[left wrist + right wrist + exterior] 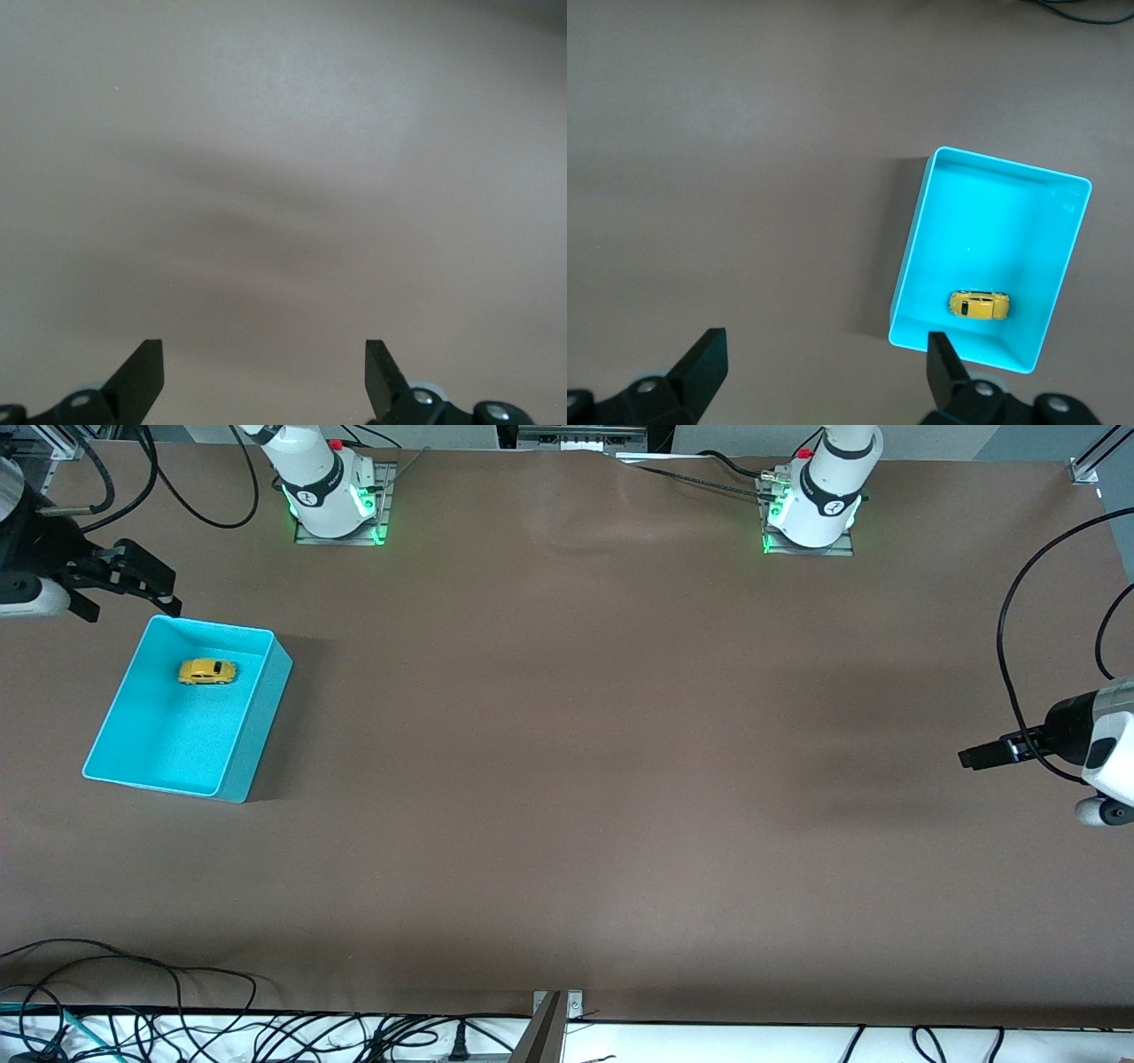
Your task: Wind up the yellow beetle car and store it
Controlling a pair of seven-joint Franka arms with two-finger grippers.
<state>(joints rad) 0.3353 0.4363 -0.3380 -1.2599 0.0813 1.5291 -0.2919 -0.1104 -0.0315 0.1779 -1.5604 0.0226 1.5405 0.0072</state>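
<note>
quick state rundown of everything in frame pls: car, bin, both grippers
yellow beetle car: on its wheels inside the bin, in the part farthest from the front camera, untouched.
turquoise bin: open-topped, on the table at the right arm's end, holds only the car.
right gripper: open, empty, in the air high above the bin's rim.
left gripper: open, empty, over bare table at the left arm's end.

A robotics lab: two white arm bases (332,487) glowing green are bolted along the edge of a plain brown counter (585,762), with loose black cables (177,1027) tangled beside its nearer edge.
</note>
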